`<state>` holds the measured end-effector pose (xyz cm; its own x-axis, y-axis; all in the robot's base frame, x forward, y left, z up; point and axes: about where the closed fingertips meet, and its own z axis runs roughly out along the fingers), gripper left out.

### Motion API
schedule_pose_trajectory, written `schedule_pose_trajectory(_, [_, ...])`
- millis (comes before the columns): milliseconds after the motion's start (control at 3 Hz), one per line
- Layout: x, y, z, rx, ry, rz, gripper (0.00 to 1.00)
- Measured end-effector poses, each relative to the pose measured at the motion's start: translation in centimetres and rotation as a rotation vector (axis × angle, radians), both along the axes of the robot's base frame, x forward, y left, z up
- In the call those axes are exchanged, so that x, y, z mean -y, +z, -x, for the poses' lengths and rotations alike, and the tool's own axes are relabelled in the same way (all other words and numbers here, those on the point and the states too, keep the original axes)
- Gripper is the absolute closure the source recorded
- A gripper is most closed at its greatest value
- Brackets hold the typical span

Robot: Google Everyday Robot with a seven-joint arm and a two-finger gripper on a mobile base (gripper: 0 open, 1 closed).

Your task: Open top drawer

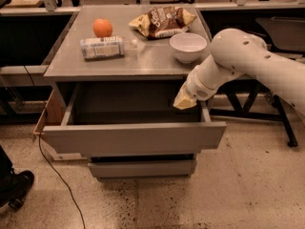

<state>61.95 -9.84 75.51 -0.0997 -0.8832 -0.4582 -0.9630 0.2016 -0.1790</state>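
Observation:
The top drawer (pixel 133 138) is pulled far out from under the grey cabinet top; its wide flat front faces me and its deep grey box looks empty. My gripper (pixel 185 100) hangs at the end of the white arm over the drawer's right rear corner, just inside the right side wall. Below the top drawer, a narrower grey drawer front (pixel 142 168) sits closed.
On the cabinet top (pixel 71 68) lie an orange (pixel 102 27), a plastic bottle on its side (pixel 102 47), a chip bag (pixel 164 20) and a white bowl (pixel 188 46). A cable (pixel 62 180) trails on the floor at left. A dark shoe (pixel 14 187) is bottom left. Black table legs (pixel 281 118) stand at right.

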Motion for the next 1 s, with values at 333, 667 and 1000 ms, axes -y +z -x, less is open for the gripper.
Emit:
schedule_pose_trajectory(333, [-0.6, -3.3, -0.6, -0.017, -0.02, -0.023, 1.0])
schedule_pose_trajectory(667, [-0.8, -5.6, -0.4, -0.035, -0.03, -0.037, 1.0])
schedule_pose_trajectory(1000, [-1.1, -6.9, 1.0, -0.074, -0.025, -0.049, 1.0])
